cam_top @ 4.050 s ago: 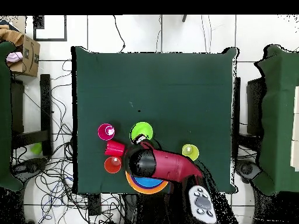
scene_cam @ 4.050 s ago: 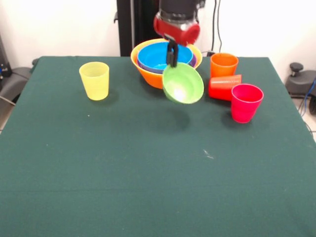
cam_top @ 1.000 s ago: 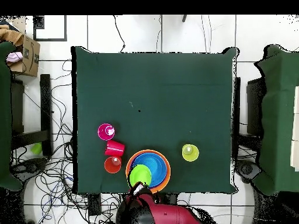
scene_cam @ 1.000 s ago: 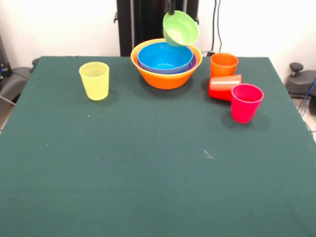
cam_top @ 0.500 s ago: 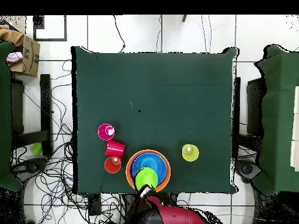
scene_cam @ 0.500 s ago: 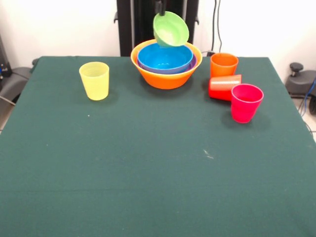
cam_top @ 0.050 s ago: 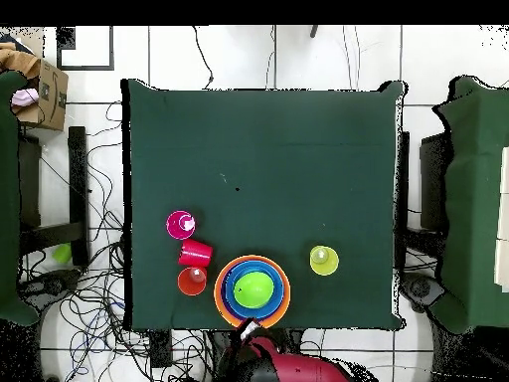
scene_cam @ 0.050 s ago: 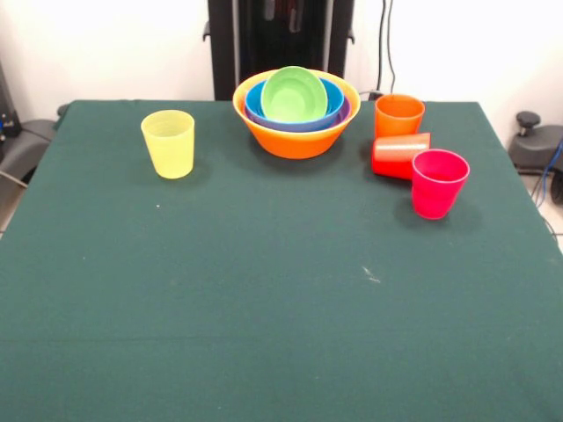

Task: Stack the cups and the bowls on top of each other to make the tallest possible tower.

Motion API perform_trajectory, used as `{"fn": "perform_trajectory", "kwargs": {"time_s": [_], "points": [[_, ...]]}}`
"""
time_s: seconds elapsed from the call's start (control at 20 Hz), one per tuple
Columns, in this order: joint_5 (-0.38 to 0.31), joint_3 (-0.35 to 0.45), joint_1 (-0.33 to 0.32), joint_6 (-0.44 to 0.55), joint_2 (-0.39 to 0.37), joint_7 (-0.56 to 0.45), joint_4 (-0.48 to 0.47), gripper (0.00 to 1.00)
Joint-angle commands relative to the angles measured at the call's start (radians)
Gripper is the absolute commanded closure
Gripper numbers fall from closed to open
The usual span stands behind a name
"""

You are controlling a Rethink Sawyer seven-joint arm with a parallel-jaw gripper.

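Note:
The small light green bowl (scene_cam @ 0.050 s ago: 296, 94) (cam_top @ 0.050 s ago: 254, 289) sits tilted inside a blue bowl (scene_cam @ 0.050 s ago: 257, 99) (cam_top @ 0.050 s ago: 233, 283). That blue bowl is nested in a purple bowl (scene_cam @ 0.050 s ago: 346, 110) and a large yellow-orange bowl (scene_cam @ 0.050 s ago: 295, 141) (cam_top @ 0.050 s ago: 221, 299). A yellow cup (scene_cam @ 0.050 s ago: 169, 143) (cam_top @ 0.050 s ago: 323, 261) stands alone, upright. An orange cup (scene_cam @ 0.050 s ago: 398, 115) (cam_top @ 0.050 s ago: 192, 282) and a magenta cup (scene_cam @ 0.050 s ago: 438, 183) (cam_top @ 0.050 s ago: 180, 225) stand upright with a red cup (scene_cam @ 0.050 s ago: 400, 155) (cam_top @ 0.050 s ago: 196, 253) lying on its side between them. My gripper (cam_top @ 0.050 s ago: 249, 329) is drawn back just past the table edge beside the bowl stack, holding nothing.
The green table (scene_cam @ 0.050 s ago: 264, 308) stretches wide in front of the bowls and cups. My red arm (cam_top @ 0.050 s ago: 293, 368) lies off the table's edge. A cardboard box (cam_top @ 0.050 s ago: 40, 92) sits beside a side table, and cables lie on the floor around.
The green bowl was hanging from my gripper above the stack; now it rests in the blue bowl, let go, and the gripper has drawn back off the table.

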Motion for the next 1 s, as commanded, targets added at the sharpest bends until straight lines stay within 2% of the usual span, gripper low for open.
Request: {"fn": "perform_trajectory", "kwargs": {"time_s": [0.05,0.25,0.5,0.65,0.85,1.0], "points": [[-0.045,0.024,0.017,-0.050,0.047,0.036,-0.065,0.00],[-0.041,0.024,0.019,-0.053,0.046,0.037,-0.063,0.00],[-0.032,0.082,-0.040,-0.012,0.012,-0.009,-0.058,0.00],[-0.034,0.077,-0.041,0.008,-0.015,-0.016,-0.057,0.00],[-0.038,0.041,0.008,-0.021,0.041,0.023,-0.095,0.00],[-0.031,0.011,0.055,-0.022,0.053,0.049,-0.115,0.00]]}}
